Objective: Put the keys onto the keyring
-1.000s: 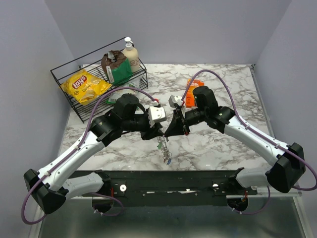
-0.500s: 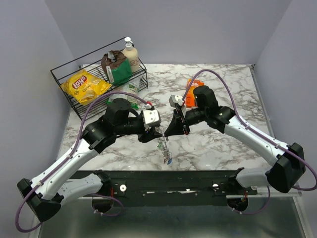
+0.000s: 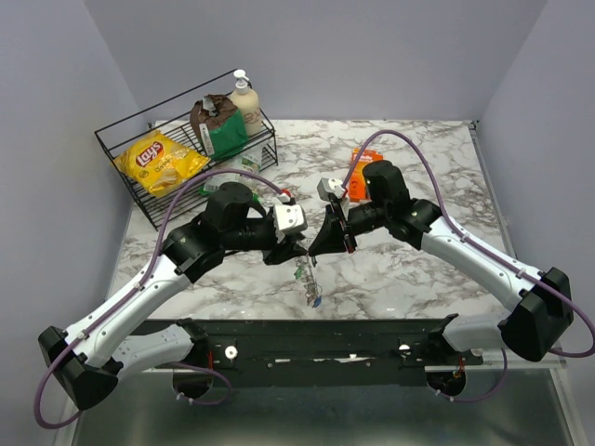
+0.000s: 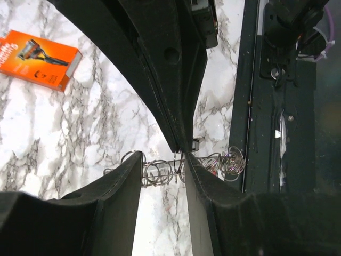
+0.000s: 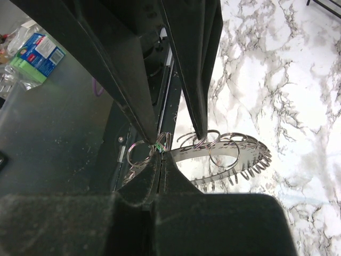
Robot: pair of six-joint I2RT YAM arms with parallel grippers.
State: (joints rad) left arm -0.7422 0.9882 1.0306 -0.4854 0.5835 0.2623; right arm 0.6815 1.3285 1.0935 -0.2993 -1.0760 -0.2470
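Note:
My two grippers meet above the middle of the table. The keyring (image 5: 234, 154), a thin silver band bristling with small split rings, is pinched at its near end by my right gripper (image 5: 161, 157), which is shut on it. In the top view it dangles below the right gripper (image 3: 321, 243), with the keys (image 3: 310, 286) hanging from it, green and blue heads showing. My left gripper (image 4: 162, 157) faces it with jaws apart, fingertips straddling several small rings (image 4: 160, 172). The left gripper (image 3: 296, 243) sits just left of the right one.
A black wire basket (image 3: 121, 139) at the back left holds a yellow chips bag (image 3: 158, 160), a brown bag (image 3: 216, 121) and a pump bottle (image 3: 245, 100). An orange razor box (image 3: 357, 160) lies behind the right arm. A black rail (image 3: 316, 339) runs along the near edge.
The left arm pulled back to the left half a second ago and has come back toward the right gripper. The right arm and the keyring have stayed put.

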